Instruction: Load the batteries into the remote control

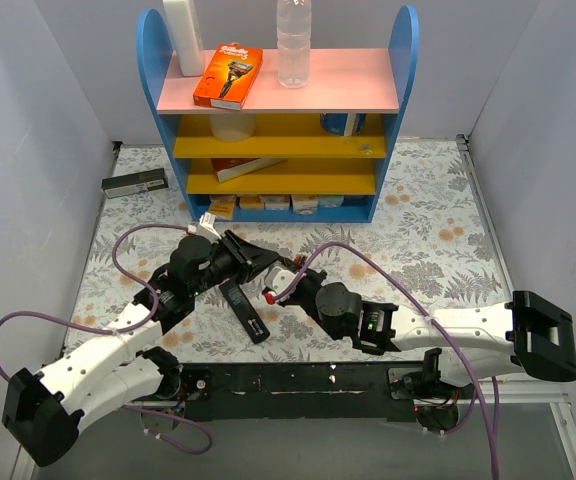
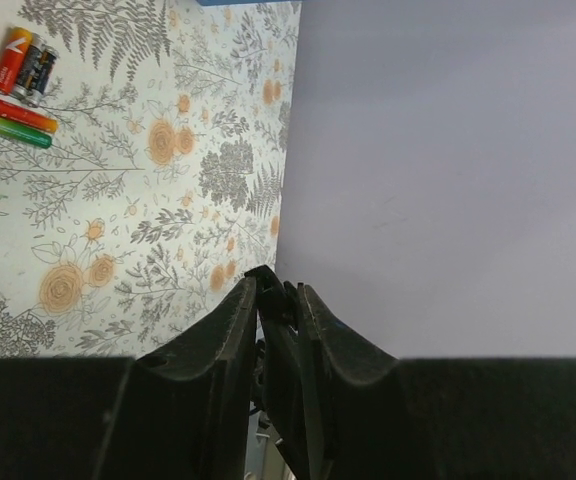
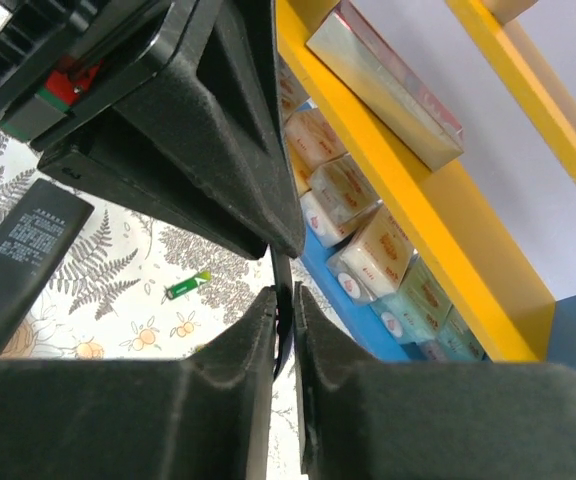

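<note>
**Arms.** Both arms reach in to the middle of the table point(image 1: 423, 235) and meet in front of the shelf point(image 1: 154, 70).

**Left gripper** point(image 1: 256, 262). The fingers point(image 2: 230, 325) are closed on a thin black plate point(image 2: 280, 335). The plate stands edge-on between them.

**Right gripper** point(image 1: 277, 281). It sits tip to tip with the left gripper. The fingers point(image 3: 243, 345) are almost together, with a thin black strip point(image 3: 282, 300) in the narrow gap. The right wrist view does not show whether the pads press on it, so the grip cannot be told.

**Remote** point(image 1: 245, 312). It lies flat on the table, just near of both grippers, with neither touching it. Its upper side carries fine printed text point(image 3: 30, 232).

**Batteries** point(image 2: 30, 70). They lie loose on the table:
- one red and two dark cells, touching;
- beside them, a thin red cell point(image 2: 23, 115) and a thin green cell point(image 2: 15, 131), parallel;
- a single green cell point(image 3: 188, 287), alone on the cloth between the remote and the shelf.

**Surroundings.**
- A bottle point(image 1: 294, 40) and an orange pack point(image 1: 227, 76) stand on the top shelf.
- Small cartons point(image 3: 368, 250) fill the bottom shelf.
- A dark box point(image 1: 135, 183) lies at the far left.
</note>
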Available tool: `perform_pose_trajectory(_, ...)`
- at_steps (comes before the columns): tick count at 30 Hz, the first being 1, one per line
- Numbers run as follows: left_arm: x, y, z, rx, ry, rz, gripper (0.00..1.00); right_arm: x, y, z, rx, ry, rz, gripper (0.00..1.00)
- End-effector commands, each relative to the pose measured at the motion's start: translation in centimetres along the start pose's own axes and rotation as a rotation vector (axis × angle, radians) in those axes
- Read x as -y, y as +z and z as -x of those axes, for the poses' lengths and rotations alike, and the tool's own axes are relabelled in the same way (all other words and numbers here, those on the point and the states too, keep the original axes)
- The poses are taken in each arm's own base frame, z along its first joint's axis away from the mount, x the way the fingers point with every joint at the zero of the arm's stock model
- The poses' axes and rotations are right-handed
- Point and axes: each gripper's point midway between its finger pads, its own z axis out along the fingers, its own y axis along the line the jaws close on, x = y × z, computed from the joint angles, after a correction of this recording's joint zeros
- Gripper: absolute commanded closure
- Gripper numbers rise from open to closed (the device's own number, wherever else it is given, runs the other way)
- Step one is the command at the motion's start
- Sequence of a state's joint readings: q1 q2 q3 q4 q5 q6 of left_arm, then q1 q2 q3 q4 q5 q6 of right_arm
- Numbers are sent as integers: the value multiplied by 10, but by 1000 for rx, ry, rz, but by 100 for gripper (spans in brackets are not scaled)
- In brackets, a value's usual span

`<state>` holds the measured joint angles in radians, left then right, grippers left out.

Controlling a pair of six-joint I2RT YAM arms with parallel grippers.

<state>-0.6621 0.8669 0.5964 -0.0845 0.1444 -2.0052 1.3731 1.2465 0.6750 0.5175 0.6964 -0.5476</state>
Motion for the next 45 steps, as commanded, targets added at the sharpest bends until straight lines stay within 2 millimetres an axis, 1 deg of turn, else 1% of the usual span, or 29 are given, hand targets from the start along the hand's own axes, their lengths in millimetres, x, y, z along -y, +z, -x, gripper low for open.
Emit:
perform_pose_trajectory(1, 42, -7, 12, -45, -899, -58, 100, 9, 2, 24, 79, 104, -39, 77)
perform_pose_trajectory(2, 42, -8, 12, -47, -909, -64, 100, 9, 1, 25, 81, 113, -36, 69)
perform_pose_trajectory(3, 35, -7, 11, -42, -921, -51, 100, 9, 1, 25, 84, 120, -34, 66)
perform_pose_trajectory(4, 43, -9, 13, -52, -930, -91, 100, 9, 1, 25, 83, 138, -35, 64)
perform_pose_trajectory(5, 45, -10, 15, -48, -934, -103, 100, 9, 0, 24, 78, 144, -37, 59)
perform_pose_trajectory(9, 43, -10, 20, -19, -930, -120, 100, 6, -1, 23, 65, 192, -24, 53)
perform_pose_trajectory(10, 42, -10, 20, -17, -925, -123, 100, 8, -3, 24, 62, 206, -28, 52)
perform_pose_trajectory(13, 31, -7, 15, -27, -917, -109, 100, 10, -9, 24, 49, 238, -14, 44)
perform_pose_trajectory(14, 27, -6, 14, -29, -914, -99, 100, 8, -11, 23, 41, 240, 13, 37)
perform_pose_trajectory(15, 24, -7, 12, -29, -899, -97, 100, 4, -13, 20, 8, 243, 40, 33)
perform_pose_trajectory(16, 19, -6, 10, -32, -886, -93, 100, 8, -17, 20, 0, 251, 57, 29)
perform_pose_trajectory(17, 15, -5, 8, -37, -877, -87, 100, 2, -20, 25, 7, 254, 120, 26)
perform_pose_trajectory(18, 12, -5, 6, -40, -855, -86, 100, 3, -22, 31, 7, 288, 155, 25)
perform_pose_trajectory(19, 11, -6, 4, -52, -845, -88, 100, 7, -27, 20, -44, 277, 191, 23)
perform_pose_trajectory(20, 3, -5, 0, -64, -837, -74, 100, 1, -32, 25, -32, 291, 266, 20)
perform_pose_trajectory(21, 0, -4, -2, -68, -816, -72, 100, 4, -35, 29, -30, 306, 295, 20)
perform_pose_trajectory(22, 2, -5, -3, -79, -799, -89, 100, 5, -42, 24, -43, 306, 357, 20)
perform_pose_trajectory(24, -6, -4, -11, -115, -777, -77, 100, 8, -48, 23, -46, 307, 413, 17)
perform_pose_trajectory(25, -3, -4, -13, -131, -740, -96, 100, 10, -53, 22, -42, 297, 476, 17)
perform_pose_trajectory(27, -3, -2, -18, -168, -700, -90, 100, 12, -57, 21, -37, 289, 534, 16)
perform_pose_trajectory(28, 1, -2, -21, -183, -647, -103, 100, 16, -58, 24, -21, 293, 585, 15)
perform_pose_trajectory(29, 4, -1, -22, -188, -613, -112, 100, 13, -61, 19, -42, 297, 630, 15)
perform_pose_trajectory(30, 9, 0, -24, -210, -581, -115, 100, 12, -62, 18, -45, 304, 665, 16)
perform_pose_trajectory(32, 12, 2, -26, -215, -499, -115, 100, 10, -64, 19, -55, 325, 746, 17)
perform_pose_trajectory(33, 18, 3, -25, -220, -478, -119, 100, 10, -63, 20, -57, 327, 757, 18)
perform_pose_trajectory(35, 16, 5, -26, -219, -431, -107, 100, 5, -61, 20, -68, 329, 785, 18)
perform_pose_trajectory(40, 26, 9, -28, -240, -345, -113, 100, 0, -51, 11, -78, 332, 775, 16)
perform_pose_trajectory(42, 28, 10, -30, -250, -306, -112, 100, 0, -47, 9, -85, 328, 764, 16)
perform_pose_trajectory(45, 34, 10, -28, -245, -280, -119, 100, 8, -40, 8, -81, 302, 714, 16)
